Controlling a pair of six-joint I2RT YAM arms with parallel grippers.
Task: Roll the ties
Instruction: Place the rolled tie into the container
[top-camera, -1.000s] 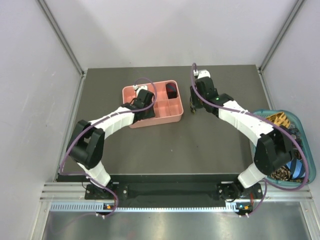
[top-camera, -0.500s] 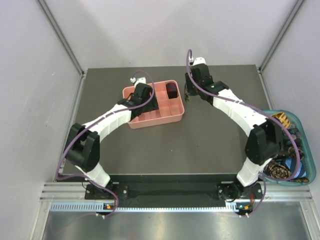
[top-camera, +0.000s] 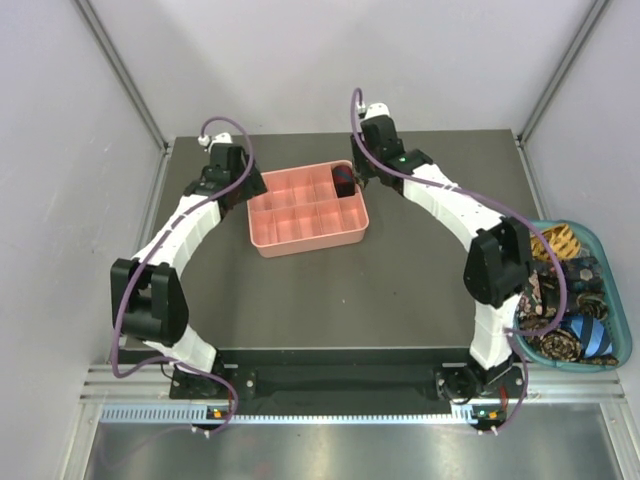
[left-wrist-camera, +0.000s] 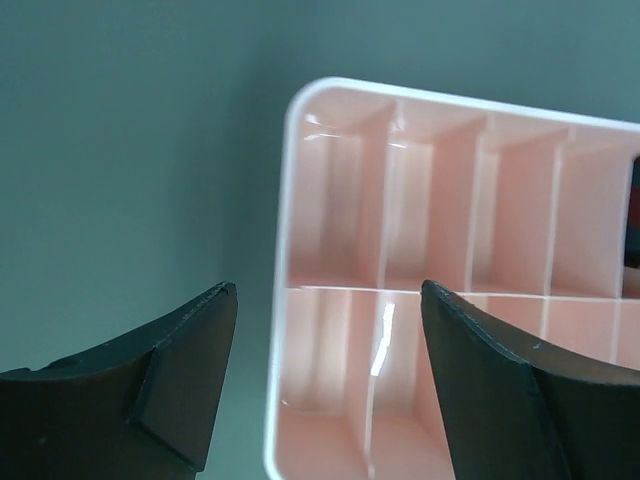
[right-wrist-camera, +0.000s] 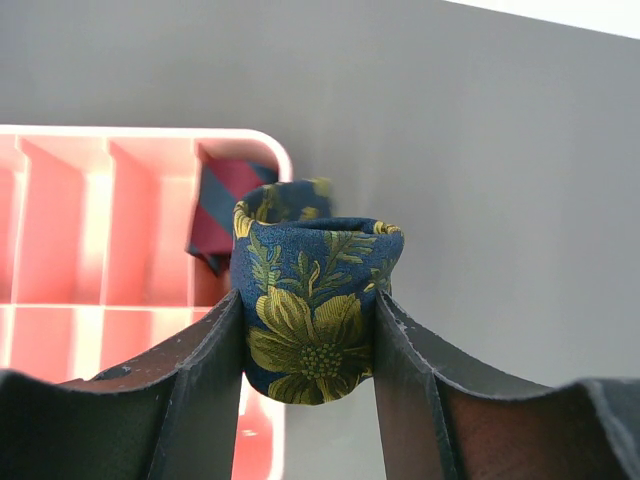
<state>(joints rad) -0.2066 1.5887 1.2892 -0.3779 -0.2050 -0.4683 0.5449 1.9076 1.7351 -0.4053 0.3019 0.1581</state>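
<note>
The left arm (top-camera: 185, 225) reaches to the far left part of the dark tabletop (top-camera: 300, 300). Its jaws are released and spread wide with nothing between them. They hang over the far left corner of the salmon-pink tray (top-camera: 262, 238), which the left wrist view shows below them, one finger (left-wrist-camera: 190, 370) over bare tabletop and the other over the tray's compartments.

The tray (left-wrist-camera: 283, 200) sits a little left of the tabletop's middle and is split into a grid of small compartments. All those in view are bare pink plastic except the far right corner one, which holds a rolled dark maroon tie (top-camera: 344, 181). In the right wrist view its maroon and blue stripes (right-wrist-camera: 222, 212) show over the tray's wall (right-wrist-camera: 283, 160).

The right arm (top-camera: 450, 205) stretches to that same corner. Its jaws are clenched on a coiled navy tie with yellow flowers (right-wrist-camera: 312, 315), gripped on both sides and held just beside the tray's far right corner, close to the right of the maroon roll.

At the far right, beside the tabletop's edge, a teal basket (top-camera: 621, 300) holds a loose heap of ties (top-camera: 570, 320), with gold-patterned, blue-striped and darker fabric tangled together.
</note>
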